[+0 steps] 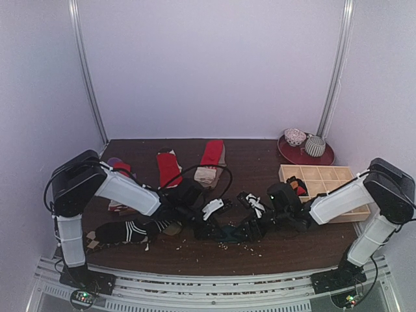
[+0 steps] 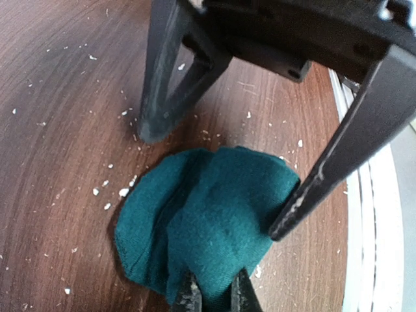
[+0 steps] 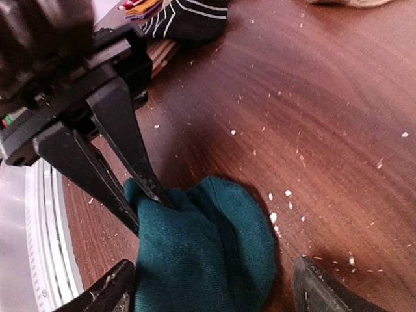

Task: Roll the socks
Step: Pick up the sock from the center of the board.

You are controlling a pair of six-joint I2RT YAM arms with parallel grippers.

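Dark wood table [image 1: 260,156], flecked with pale crumbs, plain white walls behind.

- Teal sock [image 2: 208,221]: bunched in a compact roll, middle of the table, close to the near edge.
- Left gripper [image 2: 213,294]: closed, pinching one end of the teal sock.
- Right gripper [image 3: 218,286]: fingers spread wide, straddling the sock from the opposite side, one finger at the fabric's edge.
- Step, by my judgement: roll well along. The next move calls for the right gripper to close on loose fabric and turn it over against the left's pinch.
- Striped sock [image 1: 123,231]: near left, unrolled.
- Wooden tray [image 1: 338,174]: right.
- Writing: none legible.
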